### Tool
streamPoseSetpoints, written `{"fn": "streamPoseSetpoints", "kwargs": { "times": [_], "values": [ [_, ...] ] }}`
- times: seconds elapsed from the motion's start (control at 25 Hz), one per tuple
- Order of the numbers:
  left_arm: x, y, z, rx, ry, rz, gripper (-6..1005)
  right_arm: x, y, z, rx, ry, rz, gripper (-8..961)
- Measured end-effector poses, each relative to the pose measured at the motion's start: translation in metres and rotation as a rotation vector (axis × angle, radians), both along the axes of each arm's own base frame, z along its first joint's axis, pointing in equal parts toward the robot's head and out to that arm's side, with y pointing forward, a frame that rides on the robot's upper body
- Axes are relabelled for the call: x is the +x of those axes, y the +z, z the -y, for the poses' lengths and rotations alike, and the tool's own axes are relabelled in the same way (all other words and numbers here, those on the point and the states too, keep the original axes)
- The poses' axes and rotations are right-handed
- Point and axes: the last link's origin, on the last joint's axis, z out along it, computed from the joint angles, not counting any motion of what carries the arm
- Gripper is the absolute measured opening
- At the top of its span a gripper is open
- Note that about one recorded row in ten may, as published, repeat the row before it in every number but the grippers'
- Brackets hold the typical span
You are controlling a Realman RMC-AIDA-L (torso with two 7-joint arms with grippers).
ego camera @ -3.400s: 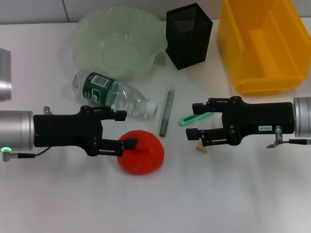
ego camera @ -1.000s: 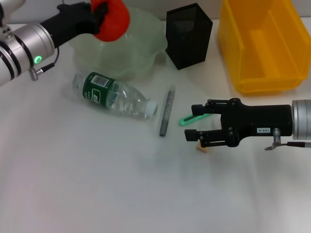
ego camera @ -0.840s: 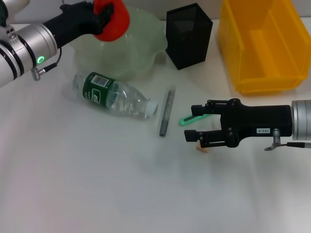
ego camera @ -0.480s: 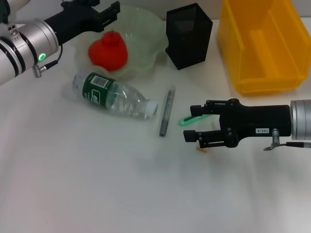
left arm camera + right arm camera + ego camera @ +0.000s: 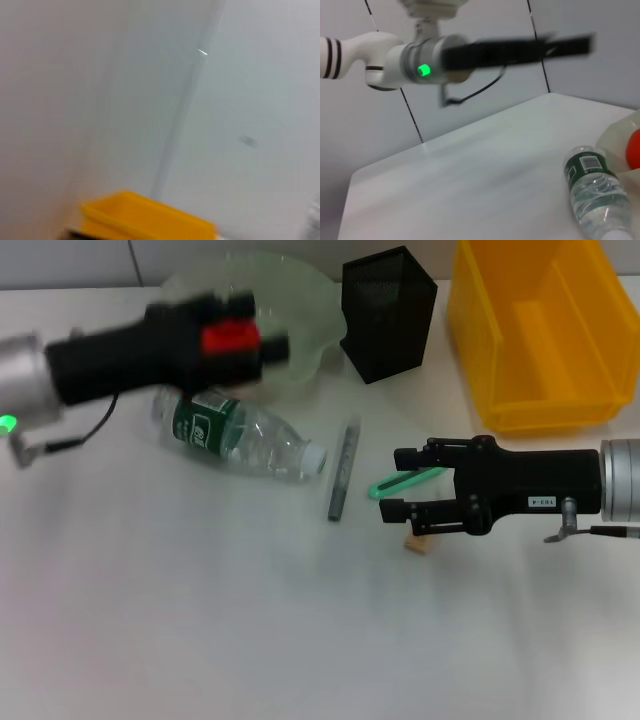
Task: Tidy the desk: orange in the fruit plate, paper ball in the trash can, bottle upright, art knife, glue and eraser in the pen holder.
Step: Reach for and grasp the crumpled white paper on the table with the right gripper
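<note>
orange [image 5: 230,338] in fruit plate [image 5: 300,300], partly hidden | left gripper [image 5: 262,337] above plate's near rim, finger state cannot be told | bottle [image 5: 235,430] lying just before plate | right gripper [image 5: 392,485] fingers apart over eraser [image 5: 419,543], beside art knife [image 5: 402,482]

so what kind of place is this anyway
Most likely a staged desk in a robot lab or test room: a plain white table against bare panelled walls, with a black mesh pen holder, a yellow trash can and a lying bottle set out for tidying.
</note>
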Motion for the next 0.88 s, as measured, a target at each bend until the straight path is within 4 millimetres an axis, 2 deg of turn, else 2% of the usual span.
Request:
{"fn": "streamPoseSetpoints", "kwargs": {
  "times": [0.04, 0.08, 0.12, 0.28, 0.32, 0.52, 0.72, 0.8, 0.84, 0.88],
  "values": [
    [-0.004, 0.002, 0.009, -0.046, -0.016, -0.012, 832, 0.0, 0.001, -0.001, 0.005, 0.0, -0.001, 785],
    [-0.004, 0.002, 0.009, -0.046, -0.016, -0.012, 845, 0.0, 0.001, -0.001, 0.005, 0.0, -0.001, 785],
    [-0.013, 0.005, 0.021, -0.094, -0.031, -0.028, 859, -0.001, 0.002, -0.002, 0.007, 0.003, -0.001, 785],
    [-0.027, 0.002, 0.035, -0.141, -0.04, -0.07, 858, -0.002, 0.004, -0.003, 0.008, 0.004, -0.001, 785],
    [-0.038, -0.006, 0.045, -0.169, -0.038, -0.127, 858, -0.002, 0.005, -0.004, 0.009, 0.003, 0.0, 785],
    [-0.047, -0.021, 0.056, -0.186, -0.054, -0.175, 856, -0.012, 0.011, -0.013, -0.004, -0.005, 0.025, 784],
    [-0.049, -0.03, 0.062, -0.187, -0.064, -0.164, 855, -0.043, 0.03, -0.03, -0.073, -0.029, 0.096, 784],
    [-0.048, -0.032, 0.062, -0.187, -0.065, -0.163, 854, -0.059, 0.039, -0.039, -0.105, -0.056, 0.183, 784],
    [-0.047, -0.034, 0.062, -0.186, -0.066, -0.162, 854, -0.076, 0.048, -0.048, -0.141, -0.092, 0.308, 784],
    [-0.047, -0.034, 0.062, -0.186, -0.066, -0.162, 853, -0.076, 0.048, -0.048, -0.141, -0.092, 0.308, 784]
  ]
}}
